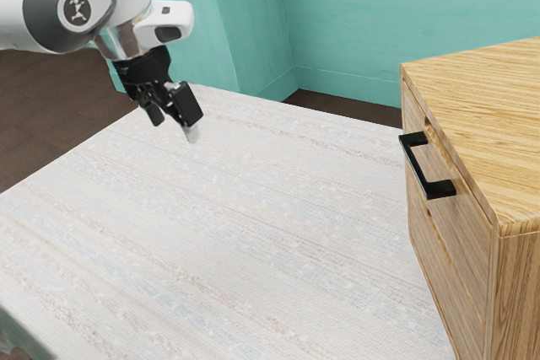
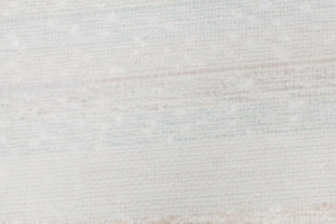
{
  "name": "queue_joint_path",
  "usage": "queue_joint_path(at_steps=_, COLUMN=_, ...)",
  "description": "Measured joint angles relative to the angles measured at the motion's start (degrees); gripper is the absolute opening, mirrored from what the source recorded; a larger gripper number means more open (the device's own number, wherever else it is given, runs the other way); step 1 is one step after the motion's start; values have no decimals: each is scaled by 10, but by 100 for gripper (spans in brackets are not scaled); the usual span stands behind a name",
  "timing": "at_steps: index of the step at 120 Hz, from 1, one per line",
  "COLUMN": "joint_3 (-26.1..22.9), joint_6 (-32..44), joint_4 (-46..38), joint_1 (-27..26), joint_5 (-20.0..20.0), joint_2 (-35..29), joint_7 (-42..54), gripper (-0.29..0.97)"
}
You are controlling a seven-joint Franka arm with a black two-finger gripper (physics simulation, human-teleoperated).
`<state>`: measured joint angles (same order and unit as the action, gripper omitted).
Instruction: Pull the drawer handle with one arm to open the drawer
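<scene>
One black end effector (image 1: 173, 124) hovers above the pale tabletop (image 1: 253, 233), its fingers apart and gripping nothing. Well apart from it, at the exterior view's right, the wooden drawer (image 1: 468, 212) shows its black handle (image 1: 426, 166), untouched.

Count, exterior view:
- Robot arm (image 1: 67, 6): 1, white.
- Gripper (image 1: 175, 128): 1, black. It has 2 fingers (image 1: 187, 111).
- Table (image 1: 228, 233): 1, with a pale woven-look top.
- Wooden cabinet (image 1: 498, 107): 1.
- Drawer handle (image 1: 424, 166): 1, a black bar on the cabinet's front face.
- Drawer (image 1: 445, 179): 1 front carries the handle. A seam below it may mark a second front; the number of fronts cannot be told for certain.
- Loose objects on the tabletop: 0.
- Teal walls (image 1: 396, 14): at least 2 faces, meeting at 1 corner.
- Dark floor (image 1: 51, 115): 1.

Count, wrist view:
- Table surface (image 2: 168, 98): 1.
- Objects on it: 0.
</scene>
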<state>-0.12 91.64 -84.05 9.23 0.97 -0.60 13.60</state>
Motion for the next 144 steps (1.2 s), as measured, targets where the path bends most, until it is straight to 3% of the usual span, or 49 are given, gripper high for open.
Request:
queue_joint_path(at_steps=19, joint_3=-1, joint_6=-2, joint_4=20, joint_1=49, joint_5=-2, joint_2=-2, joint_7=17, gripper=68)
queue_joint_path(at_steps=37, joint_3=-7, joint_6=-21, joint_4=118, joint_1=99, joint_5=-2, joint_2=-11, joint_7=28, gripper=68)
queue_joint_path(at_steps=65, joint_3=-5, joint_6=-33, joint_4=115, joint_1=95, joint_5=-21, joint_2=-5, joint_7=40, gripper=68)
queue_joint_path(at_steps=73, joint_3=-3, joint_6=-34, joint_4=79, joint_1=83, joint_5=-28, joint_2=-8, joint_7=43, gripper=68)
queue_joint_path(at_steps=89, joint_3=22, joint_6=-6, joint_4=-106, joint_1=32, joint_5=-37, joint_2=-59, joint_7=32, gripper=68)
queue_joint_path(at_steps=113, joint_3=-20, joint_6=17, joint_4=-96, joint_1=14, joint_5=-47, joint_2=-80, joint_7=-32, gripper=68)
queue_joint_path(at_steps=123, joint_3=-23, joint_6=20, joint_4=-130, joint_1=7, joint_5=-57, joint_2=-99, joint_7=-61, gripper=68)
queue_joint_path(at_steps=144, joint_3=-64, joint_6=32, joint_4=46, joint_1=-4, joint_5=-73, joint_2=28, joint_7=-87, gripper=68)
